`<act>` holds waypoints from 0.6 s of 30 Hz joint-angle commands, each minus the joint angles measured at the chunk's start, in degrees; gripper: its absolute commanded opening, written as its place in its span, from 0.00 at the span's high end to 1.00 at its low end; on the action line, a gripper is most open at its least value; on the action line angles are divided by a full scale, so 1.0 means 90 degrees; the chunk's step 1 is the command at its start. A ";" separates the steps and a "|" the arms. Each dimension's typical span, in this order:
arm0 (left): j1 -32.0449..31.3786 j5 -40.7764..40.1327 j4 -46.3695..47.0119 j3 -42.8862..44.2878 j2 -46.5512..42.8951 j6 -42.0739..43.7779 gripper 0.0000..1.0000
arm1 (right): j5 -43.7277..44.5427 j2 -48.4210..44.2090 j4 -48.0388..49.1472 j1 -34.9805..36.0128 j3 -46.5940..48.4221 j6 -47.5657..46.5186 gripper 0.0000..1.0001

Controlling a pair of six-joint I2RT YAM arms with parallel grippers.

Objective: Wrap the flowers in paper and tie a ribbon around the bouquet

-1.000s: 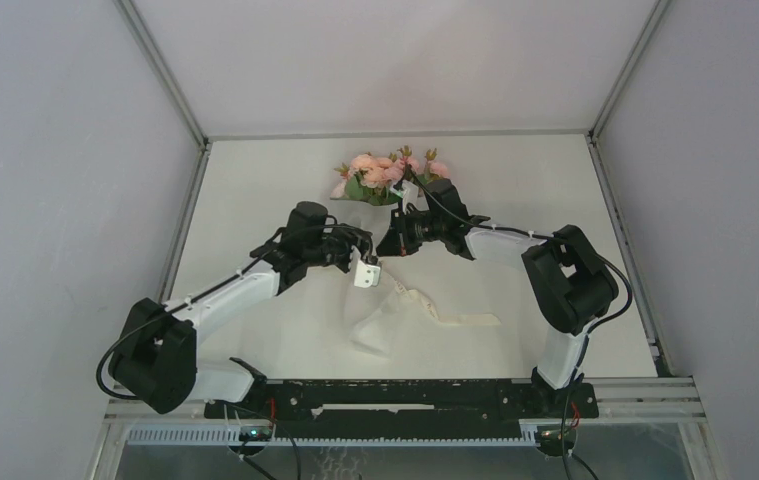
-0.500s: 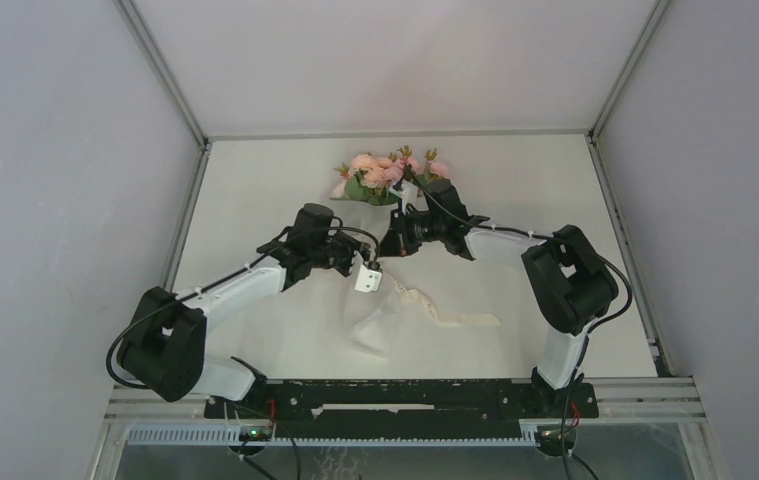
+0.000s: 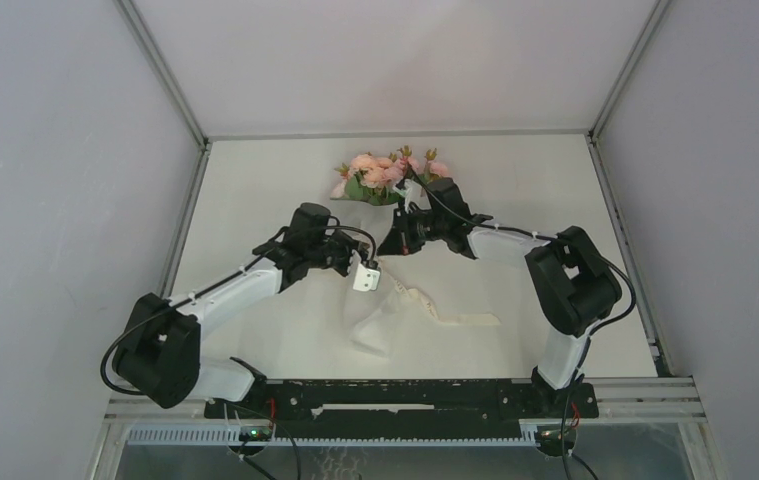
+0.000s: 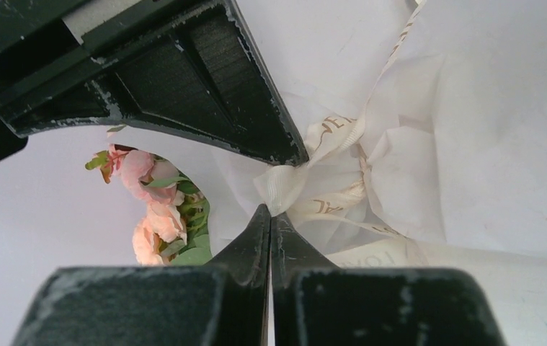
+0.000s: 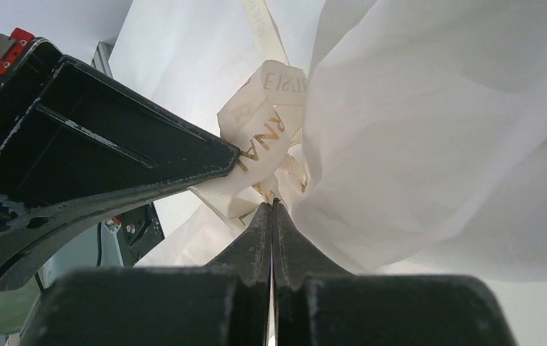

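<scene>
The bouquet lies along the table, with the pink flowers [image 3: 385,172] at the far end and the white paper [image 3: 380,325] cone flaring toward me. A cream ribbon [image 3: 460,320] trails right from its pinched middle. My left gripper [image 3: 370,262] and right gripper [image 3: 392,246] meet tip to tip at that middle. In the left wrist view, the left gripper [image 4: 270,209] is shut on a fold of ribbon [image 4: 288,189], with the flowers [image 4: 151,205] behind. The right gripper [image 5: 272,204] is shut on the gold-lettered ribbon [image 5: 267,137] against the paper [image 5: 436,144].
Grey walls and metal frame rails [image 3: 185,230] enclose the white table [image 3: 535,180]. Each wrist view shows the other gripper's black finger close by, in the left wrist view [image 4: 205,86] and the right wrist view [image 5: 97,173].
My left gripper has closed onto the ribbon at the bouquet's middle, and the left arm shifted slightly. The right gripper stayed shut in place.
</scene>
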 commanded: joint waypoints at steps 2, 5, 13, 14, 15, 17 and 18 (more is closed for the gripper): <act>0.0100 0.0058 -0.0056 0.0081 -0.0323 -0.0254 1.00 | 0.0275 -0.0357 -0.0090 -0.0112 0.0001 -0.0147 1.00; 0.0133 0.0030 -0.0172 0.0062 -0.0341 -0.0215 1.00 | 0.0378 -0.0421 -0.0170 -0.0204 -0.0016 -0.0149 1.00; 0.0143 0.0118 -0.0119 -0.0095 -0.0351 -0.0228 1.00 | 0.0458 -0.0817 -0.0036 -0.0351 -0.0203 0.0003 1.00; 0.0146 0.0146 -0.0109 -0.0103 -0.0350 -0.0230 1.00 | 0.0489 -0.0842 -0.0054 -0.0349 -0.0221 0.0018 1.00; 0.0140 0.0155 -0.0116 -0.0108 -0.0359 -0.0265 1.00 | 0.0519 -0.0871 -0.0065 -0.0351 -0.0258 0.0025 1.00; 0.0139 0.0154 -0.0126 -0.0142 -0.0382 -0.0292 1.00 | 0.0579 -0.0922 -0.0040 -0.0374 -0.0342 0.0077 1.00; 0.0144 0.0154 -0.0144 -0.0166 -0.0394 -0.0294 1.00 | 0.0577 -0.0947 -0.0004 -0.0393 -0.0375 0.0113 1.00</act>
